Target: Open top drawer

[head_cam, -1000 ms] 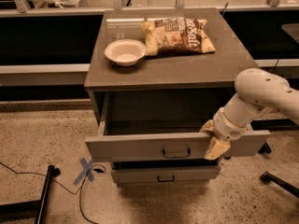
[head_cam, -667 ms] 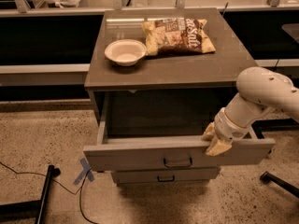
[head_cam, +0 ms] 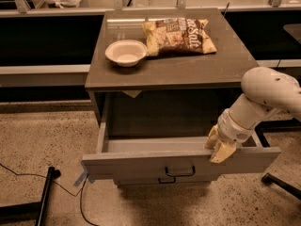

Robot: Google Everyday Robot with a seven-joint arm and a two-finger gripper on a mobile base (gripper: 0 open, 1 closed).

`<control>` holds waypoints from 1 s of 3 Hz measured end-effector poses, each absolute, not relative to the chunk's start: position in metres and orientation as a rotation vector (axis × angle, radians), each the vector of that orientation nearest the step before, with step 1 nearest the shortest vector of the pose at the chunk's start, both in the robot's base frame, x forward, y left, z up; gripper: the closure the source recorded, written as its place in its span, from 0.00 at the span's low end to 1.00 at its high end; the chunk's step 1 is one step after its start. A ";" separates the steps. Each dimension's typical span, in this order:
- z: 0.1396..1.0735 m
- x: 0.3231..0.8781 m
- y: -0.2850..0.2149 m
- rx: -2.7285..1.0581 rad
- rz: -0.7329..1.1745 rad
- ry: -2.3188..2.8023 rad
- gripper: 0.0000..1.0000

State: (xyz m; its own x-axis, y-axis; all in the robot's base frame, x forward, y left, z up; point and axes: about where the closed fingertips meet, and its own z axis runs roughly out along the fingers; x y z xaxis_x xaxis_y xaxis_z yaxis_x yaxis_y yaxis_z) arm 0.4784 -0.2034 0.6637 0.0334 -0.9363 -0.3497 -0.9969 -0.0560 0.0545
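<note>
The top drawer (head_cam: 141,166) is pulled well out of the grey cabinet, its flat grey front facing me with a small black loop handle (head_cam: 179,172) at the middle and its grey interior showing. My gripper (head_cam: 221,150) is at the drawer front's upper edge, right of the handle, with tan fingertips (head_cam: 222,153) hooked over the rim. The white arm reaches in from the right. A lower drawer's handle shows just under the top drawer's front.
On the cabinet top (head_cam: 174,69) sit a white bowl (head_cam: 125,52) and a chip bag (head_cam: 178,36). A black stand base (head_cam: 44,197) and a cable lie on the floor at the left. A chair base (head_cam: 282,182) is at the right.
The top drawer has slid further out toward me, and my gripper has moved with its front edge.
</note>
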 end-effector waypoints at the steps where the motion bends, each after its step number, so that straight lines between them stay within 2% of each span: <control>1: 0.663 0.478 -0.203 -2.102 0.439 2.005 0.29; 2: 0.663 0.477 -0.201 -2.112 0.444 2.001 0.01; 3: 0.670 0.476 -0.199 -2.140 0.448 1.987 0.00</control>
